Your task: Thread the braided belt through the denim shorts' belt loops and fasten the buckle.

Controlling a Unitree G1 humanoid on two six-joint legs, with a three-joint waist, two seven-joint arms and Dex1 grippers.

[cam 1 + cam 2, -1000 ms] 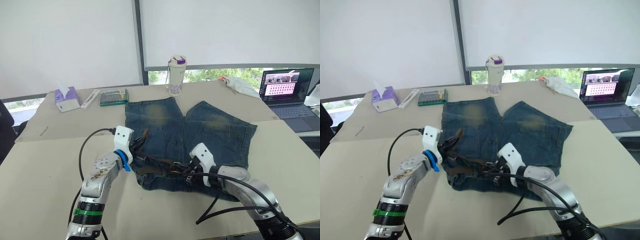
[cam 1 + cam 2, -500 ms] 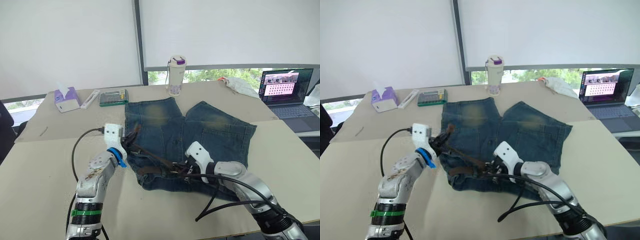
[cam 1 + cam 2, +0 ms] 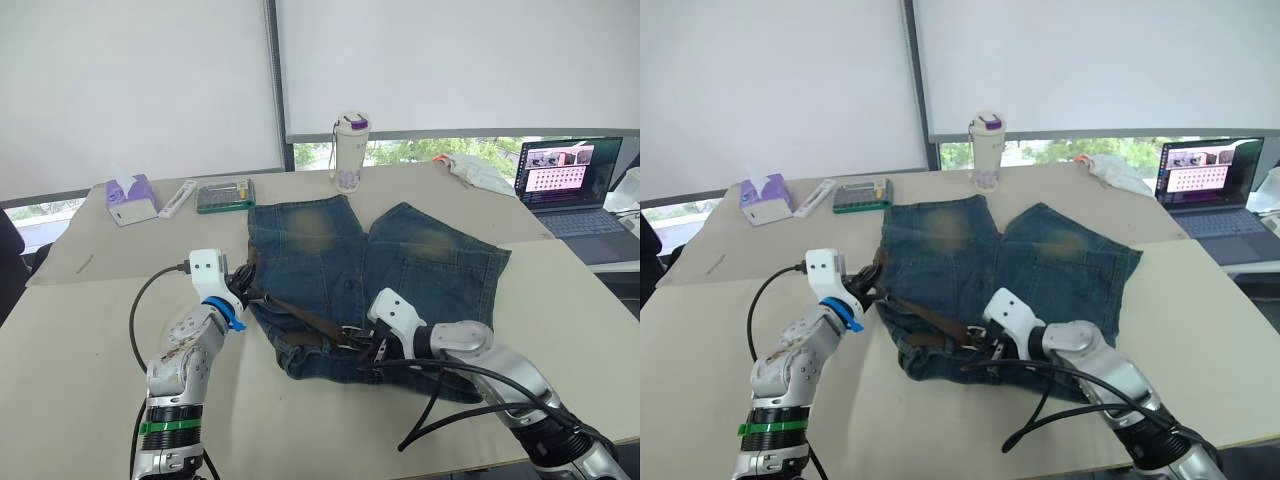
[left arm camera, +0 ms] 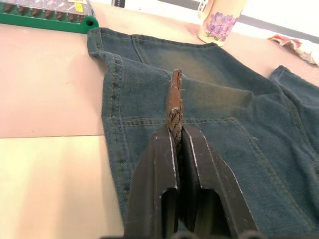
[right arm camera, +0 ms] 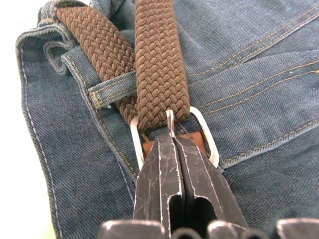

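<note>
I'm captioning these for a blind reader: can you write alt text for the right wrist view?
The right gripper is shut on the silvery buckle of a brown braided belt, which passes through the buckle frame. The belt lies on blue denim shorts, and one strand runs under a belt loop at the waistband.

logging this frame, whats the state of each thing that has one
braided belt: tail passed through the buckle, pulled taut between both grippers
buckle: on the waistband, strap through it, prong up
denim shorts: flat on the table, belt along the waistband
left gripper: shut on the belt's tail end
right gripper: shut at the buckle
laptop: open, screen lit
tumbler: upright, lid on
</note>
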